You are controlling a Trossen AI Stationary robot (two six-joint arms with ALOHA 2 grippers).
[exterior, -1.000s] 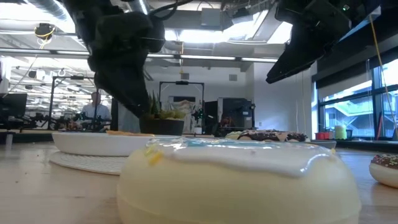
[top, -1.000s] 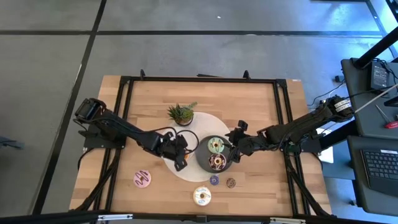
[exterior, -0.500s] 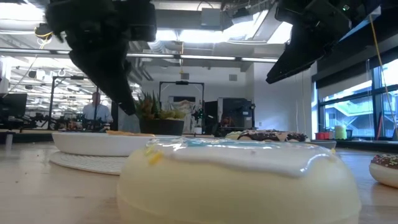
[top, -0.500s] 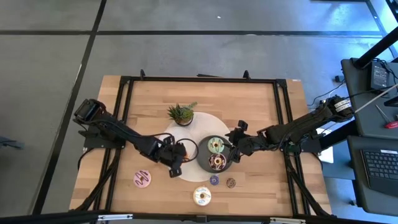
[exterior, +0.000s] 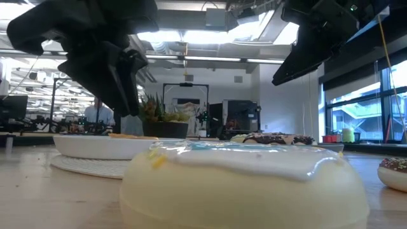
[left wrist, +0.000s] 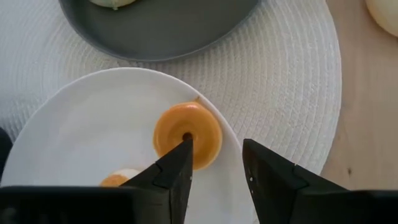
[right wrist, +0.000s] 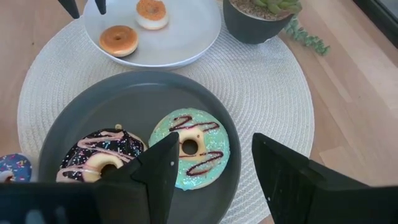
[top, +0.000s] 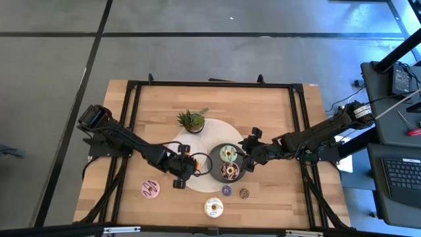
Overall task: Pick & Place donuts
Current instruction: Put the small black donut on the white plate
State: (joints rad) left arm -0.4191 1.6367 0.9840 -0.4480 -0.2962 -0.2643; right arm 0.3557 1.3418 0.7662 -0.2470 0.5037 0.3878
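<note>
Two orange mini donuts [right wrist: 118, 39] [right wrist: 152, 12] lie flat on the white plate [right wrist: 186, 37]. The green-iced donut [right wrist: 189, 148] and the chocolate sprinkled donut [right wrist: 102, 158] lie on the dark grey plate [right wrist: 74, 118]. On the bare table rest a pink donut [top: 151, 189], a white donut [top: 213, 208], a purple mini [top: 226, 191] and a brown mini [top: 244, 193]. My left gripper [left wrist: 217, 165] is open and hovers over the white plate's near-left rim, above one orange mini [left wrist: 188, 135]. My right gripper [right wrist: 214, 162] is open above the dark plate's right side.
A potted green plant [top: 192, 120] stands at the far edge of the round woven mat [top: 210, 135] under both plates. A black frame [top: 210, 84] rims the table. The far wood is bare. The low view is filled by the white donut [exterior: 245, 181].
My left gripper has shifted a little over the white plate, staying open. The right arm and all donuts have kept still.
</note>
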